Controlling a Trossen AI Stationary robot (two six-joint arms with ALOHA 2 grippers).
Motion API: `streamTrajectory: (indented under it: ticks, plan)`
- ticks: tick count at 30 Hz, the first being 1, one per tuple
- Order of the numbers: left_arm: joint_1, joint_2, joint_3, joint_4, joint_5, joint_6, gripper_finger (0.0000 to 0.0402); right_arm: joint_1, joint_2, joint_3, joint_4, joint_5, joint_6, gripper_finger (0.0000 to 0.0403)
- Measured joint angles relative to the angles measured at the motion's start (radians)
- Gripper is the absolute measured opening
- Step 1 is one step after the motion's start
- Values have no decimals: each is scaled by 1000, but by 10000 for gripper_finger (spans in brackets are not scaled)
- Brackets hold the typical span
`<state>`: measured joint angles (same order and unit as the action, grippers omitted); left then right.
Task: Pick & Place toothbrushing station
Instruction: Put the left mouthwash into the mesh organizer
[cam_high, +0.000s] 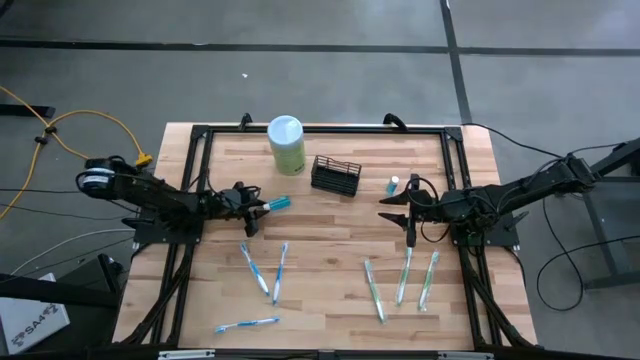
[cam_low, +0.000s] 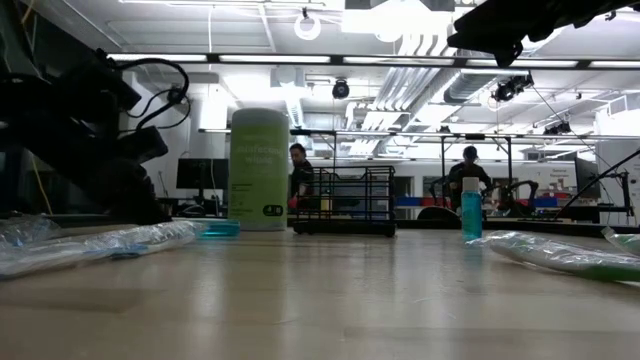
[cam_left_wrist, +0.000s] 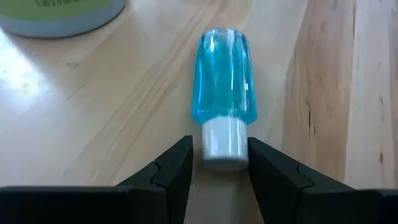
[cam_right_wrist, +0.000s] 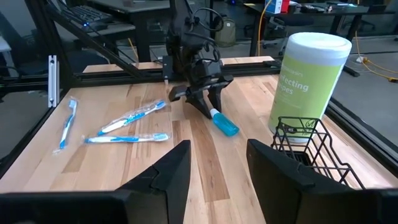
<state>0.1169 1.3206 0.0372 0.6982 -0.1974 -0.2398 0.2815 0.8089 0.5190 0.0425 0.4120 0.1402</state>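
Observation:
A small clear-blue bottle (cam_high: 279, 204) with a white cap lies on its side on the table, left of centre. My left gripper (cam_high: 256, 206) is low at its cap end, with one finger on each side of the cap (cam_left_wrist: 222, 142). The black wire-mesh basket (cam_high: 336, 175) stands at the far middle on its base. My right gripper (cam_high: 404, 212) is open and empty, right of the basket. My left gripper comes in slanting down from the table's left, along the bottle. The white cap (cam_left_wrist: 242, 146) lies between its fingertips. One finger (cam_left_wrist: 264, 163) is against the cap; a narrow gap shows at the other finger (cam_left_wrist: 177, 163). The bottle rests on the table.
A pale green canister (cam_high: 286, 143) stands left of the basket. A second small blue bottle (cam_high: 393, 185) stands upright near my right gripper. Wrapped toothbrushes lie near the front left (cam_high: 256, 268) and front right (cam_high: 404, 276). A black frame (cam_high: 320, 128) rims the table.

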Motion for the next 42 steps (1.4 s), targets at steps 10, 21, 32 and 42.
streamTrajectory:
  ticks: [10, 21, 32, 42]
  plan:
    - [-2, 193, 9, 161, 9, -1, 146, 0, 0, 0, 0, -22, 24, 150]
    - [-3, 189, 8, 173, 16, -3, 146, 0, 0, 0, -2, -23, 22, 150]
    - [-3, 190, 7, 177, 16, -15, 123, 0, 0, 0, -2, -23, 21, 150]
    - [-3, 190, 7, 179, 21, -15, 100, 0, 0, 0, -14, -23, 21, 150]
